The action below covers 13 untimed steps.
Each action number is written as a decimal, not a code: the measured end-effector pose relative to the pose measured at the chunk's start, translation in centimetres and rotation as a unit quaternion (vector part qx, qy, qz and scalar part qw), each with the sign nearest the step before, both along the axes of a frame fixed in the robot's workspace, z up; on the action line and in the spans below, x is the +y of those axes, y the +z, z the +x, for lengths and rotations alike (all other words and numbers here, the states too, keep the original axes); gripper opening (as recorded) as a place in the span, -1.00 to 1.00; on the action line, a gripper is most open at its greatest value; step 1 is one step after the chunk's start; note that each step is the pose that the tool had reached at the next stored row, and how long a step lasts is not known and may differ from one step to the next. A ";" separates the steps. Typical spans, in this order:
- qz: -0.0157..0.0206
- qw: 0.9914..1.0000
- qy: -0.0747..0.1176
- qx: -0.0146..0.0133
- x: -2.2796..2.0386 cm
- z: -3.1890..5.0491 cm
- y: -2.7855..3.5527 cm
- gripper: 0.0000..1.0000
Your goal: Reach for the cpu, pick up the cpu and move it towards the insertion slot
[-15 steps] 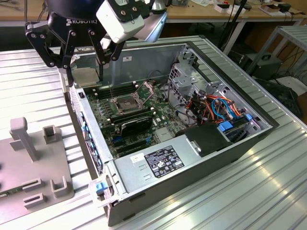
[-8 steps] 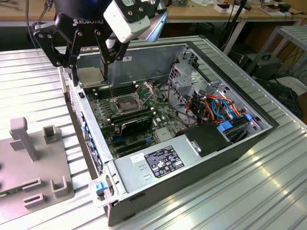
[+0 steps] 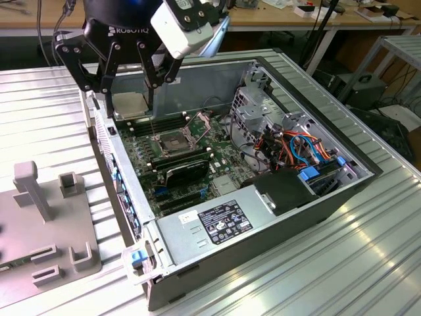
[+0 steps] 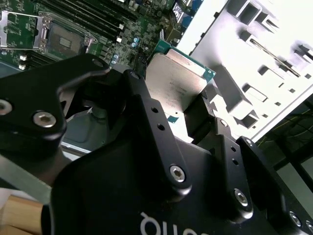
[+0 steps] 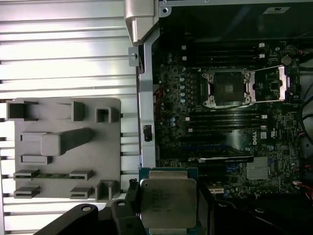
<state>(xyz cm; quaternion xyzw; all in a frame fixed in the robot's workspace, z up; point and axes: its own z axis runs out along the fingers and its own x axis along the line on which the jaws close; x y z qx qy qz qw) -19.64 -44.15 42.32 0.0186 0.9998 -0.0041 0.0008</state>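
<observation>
The gripper [image 3: 128, 92] hung over the open case [image 3: 329, 197], above its wall on the exterior view's left, with the cpu [image 3: 129, 104] clamped between its fingers [image 3: 105, 82]. In both wrist views the fingers were closed to the chip's width, pressing on two opposite edges of the cpu [image 5: 167, 199], metal face toward the cameras. In the second wrist view the cpu [image 4: 177, 81] sat level in the grip, its green substrate rim showing past the silvery lid, with one finger [image 4: 146, 105] against its edge. The slot [image 3: 172, 140] lay on the motherboard [image 3: 223, 172] at about 4 o'clock from the chip in the exterior view, well apart, bracket swung open and dark centre exposed. In the first wrist view the slot [image 5: 229, 88] lay toward 1 o'clock from the chip. The grey fixture plate [image 3: 39, 224] sat on the bench [image 3: 46, 92] outside the case. Judgement on handling: the chip looked light, stiff and thin, with a smooth lid that could slip under a slack pinch; the underside contacts are probably fragile. An edge hold on the substrate, as seen, seemed the right one, kept level and free of the case wall and bracket.
</observation>
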 end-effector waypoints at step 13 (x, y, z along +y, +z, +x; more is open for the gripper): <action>-0.001 1.000 0.000 0.000 0.00 2.03 -0.18 0.09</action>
